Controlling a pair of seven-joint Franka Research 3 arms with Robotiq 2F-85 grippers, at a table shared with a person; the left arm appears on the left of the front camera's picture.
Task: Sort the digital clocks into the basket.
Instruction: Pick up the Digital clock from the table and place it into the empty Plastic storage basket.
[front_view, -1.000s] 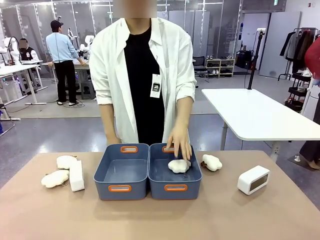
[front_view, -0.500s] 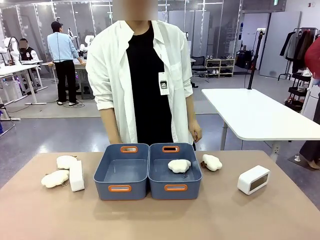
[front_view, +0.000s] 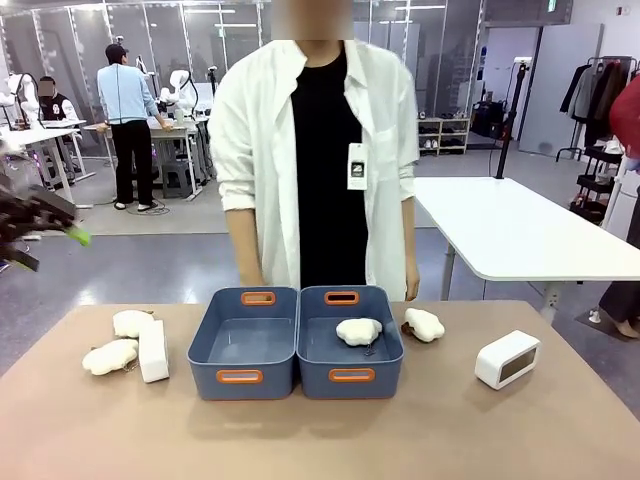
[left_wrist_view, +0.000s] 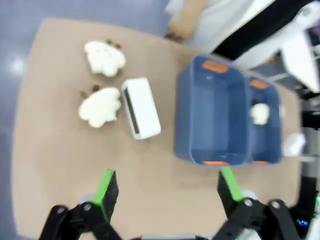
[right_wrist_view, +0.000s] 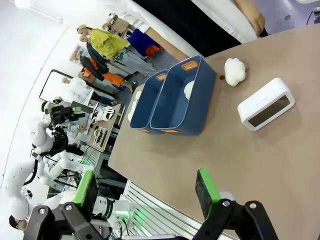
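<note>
Both arms are up off the worktop (front_view: 320, 440) and nothing's been grabbed. In its wrist view the left gripper (left_wrist_view: 166, 174) has its fingers spread wide with nothing between the green pads, and it hangs high above the left half of the worktop. From the front it's just a motion-blurred dark shape at the left side, well above the surface. The right gripper (right_wrist_view: 145, 172) is the same: wide open, empty, looking down at the right end of the worktop from the near side.

Neither clock is in a basket. The left clock (front_view: 153, 351) is near the left edge, lying on a long side, just beside a plush toy (front_view: 110, 356). A second plush (front_view: 133, 323) sits just behind it toward the far edge. The right clock (front_view: 507, 358) is by the right edge, dark display angled toward the near side, well apart from everything else.

The two blue baskets sit side by side, touching, in the middle of the worktop and closer to the far edge. The left basket (front_view: 243, 345) has nothing in it. The right basket (front_view: 350, 350) has one white plush (front_view: 358, 331) inside. Another plush (front_view: 424, 324) is on the worktop just off its far right corner.

A person in a white shirt (front_view: 315, 160) stands at the far edge, arms down.
</note>
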